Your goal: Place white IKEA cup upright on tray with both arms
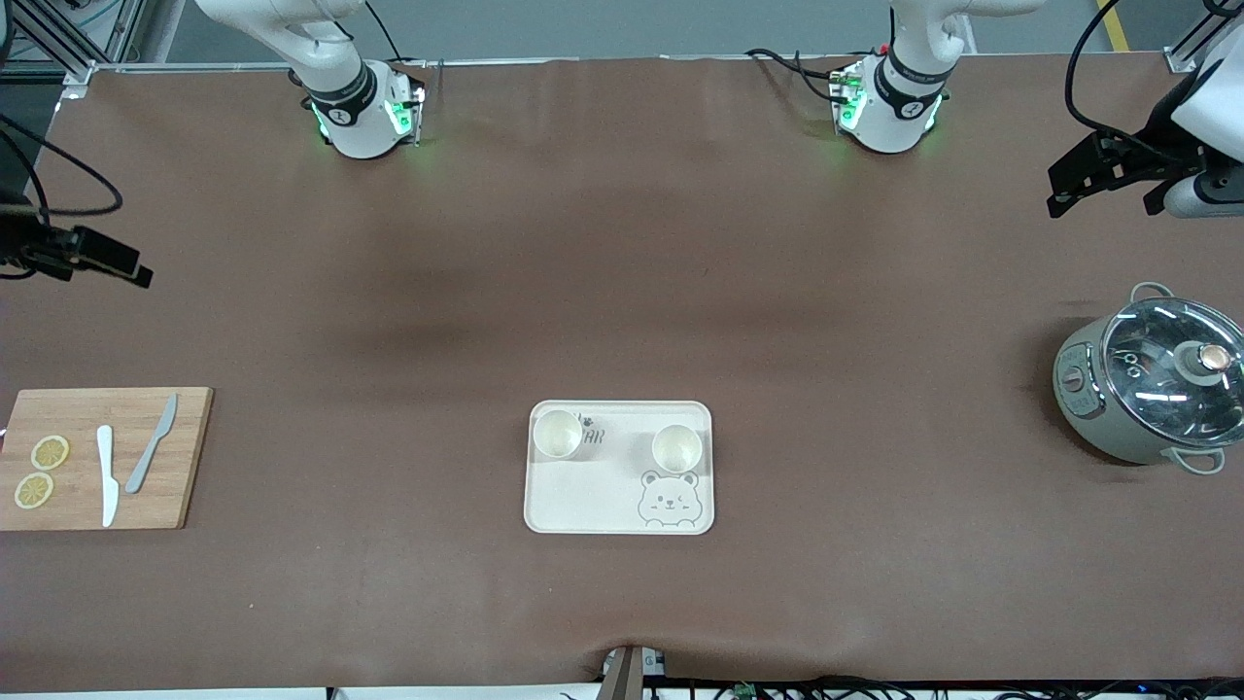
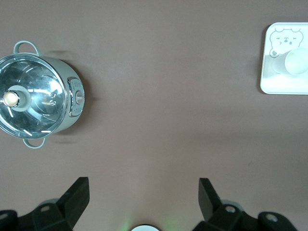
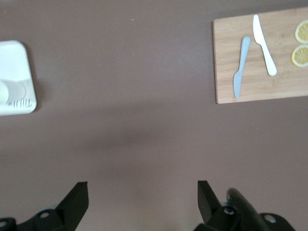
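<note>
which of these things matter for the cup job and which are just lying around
Job: tray; two white cups upright on it; left end effector and right end effector, both open, the left still, the right moving.
Lying about: cutting board, two knives, lemon slices, lidded pot.

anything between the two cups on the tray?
Nothing: bare tray surface separates the cup toward the right arm's end from the other cup, seen in the front view.

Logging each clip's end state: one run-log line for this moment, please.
cups: both upright on tray | left gripper: open, near pot | right gripper: open, near board | arms: left still, right moving
</note>
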`<move>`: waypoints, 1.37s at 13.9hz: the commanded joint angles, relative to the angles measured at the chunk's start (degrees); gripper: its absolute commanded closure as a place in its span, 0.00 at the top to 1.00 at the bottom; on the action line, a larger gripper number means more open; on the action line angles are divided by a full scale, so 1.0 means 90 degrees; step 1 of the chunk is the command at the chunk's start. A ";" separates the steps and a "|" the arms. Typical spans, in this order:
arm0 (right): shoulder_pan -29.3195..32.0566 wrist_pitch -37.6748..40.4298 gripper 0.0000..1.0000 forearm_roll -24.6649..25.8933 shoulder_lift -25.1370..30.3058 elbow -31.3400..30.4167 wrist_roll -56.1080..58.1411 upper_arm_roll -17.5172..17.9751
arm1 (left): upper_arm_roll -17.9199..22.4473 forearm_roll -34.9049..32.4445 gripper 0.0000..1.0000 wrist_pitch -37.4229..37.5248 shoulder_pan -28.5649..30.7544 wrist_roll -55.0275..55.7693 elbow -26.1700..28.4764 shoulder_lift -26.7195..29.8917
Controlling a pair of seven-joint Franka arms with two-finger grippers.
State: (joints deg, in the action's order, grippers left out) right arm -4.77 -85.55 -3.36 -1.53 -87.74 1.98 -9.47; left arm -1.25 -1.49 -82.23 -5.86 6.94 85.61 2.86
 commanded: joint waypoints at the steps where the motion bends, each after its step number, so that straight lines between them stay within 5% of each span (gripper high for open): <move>1: 0.0159 0.0187 1.00 0.0120 0.0345 -0.0290 0.0600 0.0095 | -0.0017 0.0147 1.00 0.0181 0.0085 -0.0117 -0.0069 0.0112; 10: -0.0124 0.0267 1.00 0.0188 0.0375 -0.0241 0.0033 0.0193 | -0.0037 0.0147 1.00 -0.0014 0.0095 -0.0039 -0.0088 0.0024; 13: -0.0085 0.0335 1.00 0.0188 0.0394 -0.0270 0.0043 0.0173 | -0.0640 0.0137 1.00 0.0035 0.0670 -0.0020 -0.0059 0.0043; 19: -0.0065 0.0520 1.00 0.0188 0.0404 -0.0290 0.0033 0.0164 | -0.0671 0.0137 1.00 -0.0179 0.0671 0.0078 -0.0020 -0.0015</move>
State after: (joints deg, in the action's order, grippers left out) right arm -5.30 -81.35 -2.89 0.61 -89.11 3.20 -8.03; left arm -6.36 -1.49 -82.55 -0.69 7.06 85.46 2.87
